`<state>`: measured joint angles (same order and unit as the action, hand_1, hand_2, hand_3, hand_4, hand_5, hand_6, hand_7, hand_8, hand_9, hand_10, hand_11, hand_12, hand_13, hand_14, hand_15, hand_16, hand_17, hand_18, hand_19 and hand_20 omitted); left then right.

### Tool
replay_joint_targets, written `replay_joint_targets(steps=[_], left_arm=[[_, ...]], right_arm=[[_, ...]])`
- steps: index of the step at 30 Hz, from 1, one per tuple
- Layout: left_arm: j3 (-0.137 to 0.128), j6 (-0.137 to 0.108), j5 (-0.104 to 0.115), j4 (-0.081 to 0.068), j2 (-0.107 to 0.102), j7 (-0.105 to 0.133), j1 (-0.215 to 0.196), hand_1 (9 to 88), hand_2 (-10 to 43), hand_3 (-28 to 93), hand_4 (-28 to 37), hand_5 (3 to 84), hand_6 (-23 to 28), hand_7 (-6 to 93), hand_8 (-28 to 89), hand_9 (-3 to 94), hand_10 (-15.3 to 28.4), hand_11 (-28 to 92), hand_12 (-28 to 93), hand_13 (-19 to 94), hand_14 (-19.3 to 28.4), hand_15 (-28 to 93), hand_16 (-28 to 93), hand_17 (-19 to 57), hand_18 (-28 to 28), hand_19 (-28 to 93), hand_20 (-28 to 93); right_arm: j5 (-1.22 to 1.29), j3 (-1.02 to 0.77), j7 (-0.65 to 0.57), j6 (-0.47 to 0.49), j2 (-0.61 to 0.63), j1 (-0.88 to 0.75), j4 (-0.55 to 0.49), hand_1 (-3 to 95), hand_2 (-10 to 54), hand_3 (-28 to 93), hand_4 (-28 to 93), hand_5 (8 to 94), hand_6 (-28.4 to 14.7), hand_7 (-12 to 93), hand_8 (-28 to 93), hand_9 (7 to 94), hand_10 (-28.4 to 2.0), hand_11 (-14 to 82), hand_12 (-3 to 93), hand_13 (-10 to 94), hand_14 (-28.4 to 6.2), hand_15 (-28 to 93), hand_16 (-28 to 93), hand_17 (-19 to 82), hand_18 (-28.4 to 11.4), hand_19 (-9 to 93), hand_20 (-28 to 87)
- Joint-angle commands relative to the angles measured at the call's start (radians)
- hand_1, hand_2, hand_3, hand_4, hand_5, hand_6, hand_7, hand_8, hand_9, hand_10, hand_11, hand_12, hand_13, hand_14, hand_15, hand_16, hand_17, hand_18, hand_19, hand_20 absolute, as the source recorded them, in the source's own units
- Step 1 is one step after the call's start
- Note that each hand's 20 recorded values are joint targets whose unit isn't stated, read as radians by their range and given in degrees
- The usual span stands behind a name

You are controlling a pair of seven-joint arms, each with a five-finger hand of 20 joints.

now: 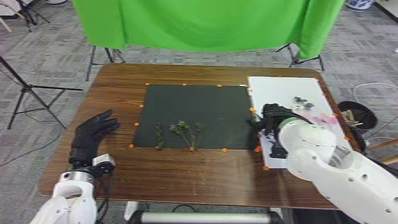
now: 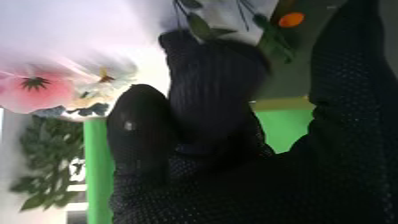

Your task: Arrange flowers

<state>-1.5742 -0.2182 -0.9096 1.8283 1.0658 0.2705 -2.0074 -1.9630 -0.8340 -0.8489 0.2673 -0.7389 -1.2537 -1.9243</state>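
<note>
Keeping the pink flower [image 2: 37,91] uncrushed on the white sheet [image 1: 277,91] calls for a light approach; green sprigs [image 1: 185,131] lie on the dark mat [image 1: 194,105] beside it. My right hand [image 1: 277,113] is near the mat's edge (closing; whether it grips anything, I cannot tell); my left hand [image 1: 91,134], fingers relaxed, is over the tabletop [image 1: 187,177].

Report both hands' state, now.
Left hand: open, nothing seen in it.
Right hand: closing; whether it is holding something cannot be told.
</note>
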Motion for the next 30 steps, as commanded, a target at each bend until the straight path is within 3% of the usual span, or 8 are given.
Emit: replay_joint_targets(steps=[1, 2, 4, 10, 20, 30], left_arm=[[0.004, 0.006, 0.003, -0.004, 0.011, -0.008, -0.009, 24.3, -2.7, 73, -28.3, 50.8, 4.3, 12.0, -8, 51.8, 14.7, 20, 9, 45, 17.1, 23, -5, 10.0, 11.4, 8, 15], [0.004, 0.005, 0.002, -0.002, 0.012, -0.009, -0.01, 24.3, -2.7, 73, -28.3, 50.7, 4.3, 12.0, -8, 51.9, 14.7, 20, 9, 45, 17.1, 23, -5, 10.0, 11.4, 8, 15], [0.002, 0.006, 0.003, -0.002, 0.013, -0.007, -0.012, 24.3, -2.6, 73, -28.3, 50.8, 4.4, 12.0, -8, 51.8, 14.7, 20, 9, 45, 17.1, 23, -5, 10.0, 11.4, 8, 15], [0.004, 0.003, 0.005, -0.001, 0.013, -0.006, -0.012, 24.4, -2.6, 73, -28.3, 50.9, 4.3, 12.1, -8, 51.9, 14.8, 20, 9, 45, 17.1, 23, -5, 10.0, 11.4, 8, 15], [0.004, 0.001, 0.005, 0.001, 0.011, -0.01, -0.012, 24.4, -2.5, 73, -28.3, 50.8, 4.3, 12.2, -8, 51.8, 14.7, 20, 8, 45, 17.1, 23, -5, 9.8, 11.5, 8, 15], [-0.002, -0.001, 0.007, 0.006, 0.008, -0.015, -0.022, 24.4, -2.5, 73, -28.3, 50.8, 4.4, 12.0, -8, 52.0, 14.9, 20, 8, 45, 17.2, 23, -5, 9.7, 11.7, 8, 15]], right_arm=[[-0.047, 0.042, 0.018, -0.171, -0.035, -0.094, 0.055, 51.4, -9.5, 61, -13, 70.5, -9.1, 15, 5, 89.1, -15.4, 21.9, 21.8, 94, -1.7, 55, 22, 76, -2.4, 85, 38], [-0.043, 0.039, 0.022, -0.192, -0.039, -0.104, 0.062, 56.3, -9.5, 56, -11, 72.1, -8.9, 16, 13, 90.6, -14.5, 21.0, 25.4, 94, -1.3, 56, 21, 77, -2.2, 84, 39], [-0.02, 0.035, 0.023, -0.205, -0.044, -0.115, 0.073, 61.3, -9.5, 52, -8, 74.9, -8.1, 17, 17, 92.5, -13.4, 21.8, 27.8, 94, -1.2, 58, 19, 78, -2.2, 84, 40], [0.041, 0.024, 0.036, -0.236, -0.04, -0.116, 0.092, 65.2, -9.5, 55, -8, 78.7, -7.3, 19, 18, 93.6, -12.8, 29.9, 24.4, 94, -1.2, 59, 18, 79, -2.8, 83, 41], [0.218, -0.045, 0.098, -0.492, -0.011, -0.094, 0.027, 63.4, -9.5, 59, -4, 79.5, -8.2, 23, 19, 93.6, -12.7, 36.3, 22.5, 94, 0.0, 63, 17, 81, -2.8, 84, 42], [0.335, -0.083, 0.144, -0.633, -0.024, -0.094, -0.027, 62.3, -9.5, 60, 0, 78.8, -8.7, 28, 19, 93.6, -12.9, 38.7, 22.2, 94, 0.3, 65, 15, 82, -2.9, 85, 43]])
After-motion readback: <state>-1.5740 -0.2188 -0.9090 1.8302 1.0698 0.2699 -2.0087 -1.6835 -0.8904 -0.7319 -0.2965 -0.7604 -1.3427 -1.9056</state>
